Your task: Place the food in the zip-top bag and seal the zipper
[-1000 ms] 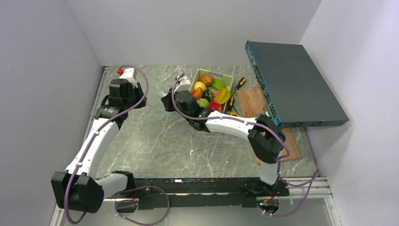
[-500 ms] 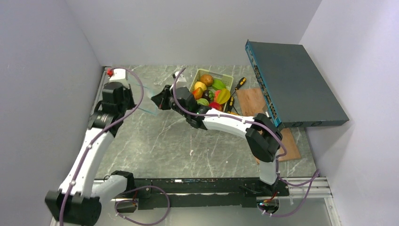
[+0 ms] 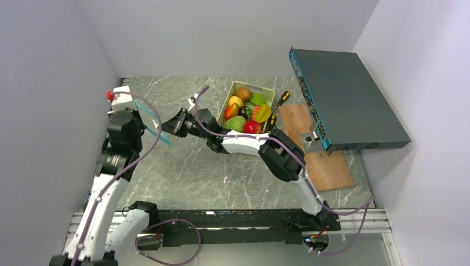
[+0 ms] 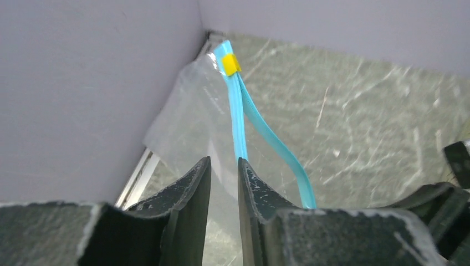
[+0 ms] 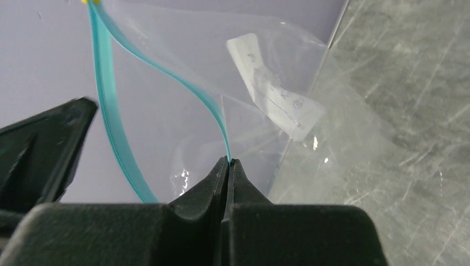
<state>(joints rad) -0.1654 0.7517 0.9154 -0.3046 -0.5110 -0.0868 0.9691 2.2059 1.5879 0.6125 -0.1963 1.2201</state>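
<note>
Broadly: marble tabletop, with a dark flat metal case propped at the right above a wooden board. The pale green basket sits at the far middle and holds all the food, toy fruit and vegetables. None of it is out. A screwdriver lies just beside the basket.

The zip-top bag is up off the tabletop at the far left, near the wall. It hangs between the two arms, well apart from the basket. Nothing is in it. A white label shows on the film.

The two light blue lips of the zipper bow apart and meet at the far end by a yellow slider. The mouth is partly open.

Right gripper: jaws pressed together, pinching one lip at their tips.
Left gripper: jaws a narrow gap apart. Clear film lies in the gap and the other lip runs down to the inner edge of one jaw. No firm pinch seen.

Step in hand, by my reading: opening the mouth, before any loading. The next move calls for the left jaws to close on their lip and the arms to draw apart until the mouth gapes. After that the bag needs bringing nearer the basket, with one arm freed to fetch food. The film is thin, so a slip is likely.
</note>
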